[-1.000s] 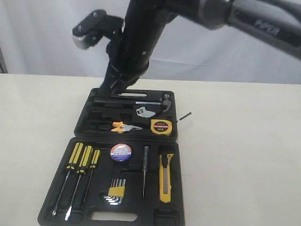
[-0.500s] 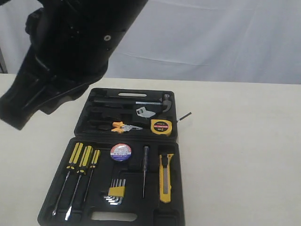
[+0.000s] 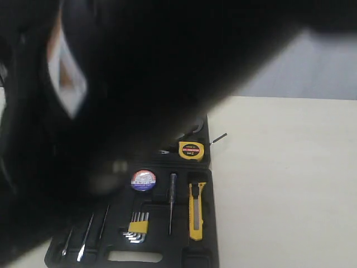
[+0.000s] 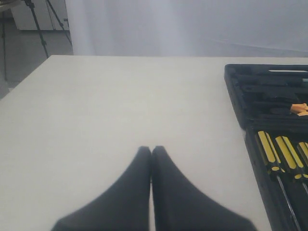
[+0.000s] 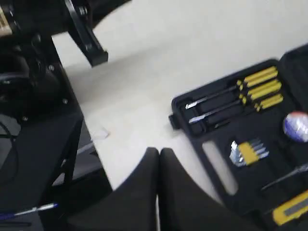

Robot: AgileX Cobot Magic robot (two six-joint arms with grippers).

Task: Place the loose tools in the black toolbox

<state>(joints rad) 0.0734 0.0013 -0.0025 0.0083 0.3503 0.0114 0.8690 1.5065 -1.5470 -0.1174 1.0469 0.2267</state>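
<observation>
Jaws of the left gripper (image 4: 151, 150) are pressing together tip to tip with nothing between them, hanging above bare table (image 4: 120, 106); the black toolbox (image 4: 236, 101) is lying open well apart from them. Jaws of the right gripper (image 5: 159, 153) are likewise meeting without a gap and holding nothing, hovering near the table's edge, close to a corner of the toolbox. In the exterior view a large blurred black arm (image 3: 111, 84) is filling the upper left and centre of the frame and hiding the upper half of the case; neither gripper can be made out there. Just below the arm, at centre frame, the round yellow tape measure (image 3: 191, 150) is sitting inside the toolbox near its right wall. The black tape roll (image 3: 143, 180) with its white-blue-red label is resting in a recess to the lower left of the tape measure. The yellow-black utility knife (image 3: 195, 211) is lying lengthwise along the right wall of the lower half, with a thin dark screwdriver (image 3: 172, 204) just beside it on the left and the hex keys (image 3: 137, 229) in their yellow holder further left. The pliers (image 4: 299, 109) are showing only as a scrap of orange inside the case in the left wrist view, where the yellow-black-handled screwdrivers (image 4: 276, 154) are lying side by side. A thin dark rod (image 3: 219, 137) is lying on the table just outside the toolbox's right wall, near the tape measure.
</observation>
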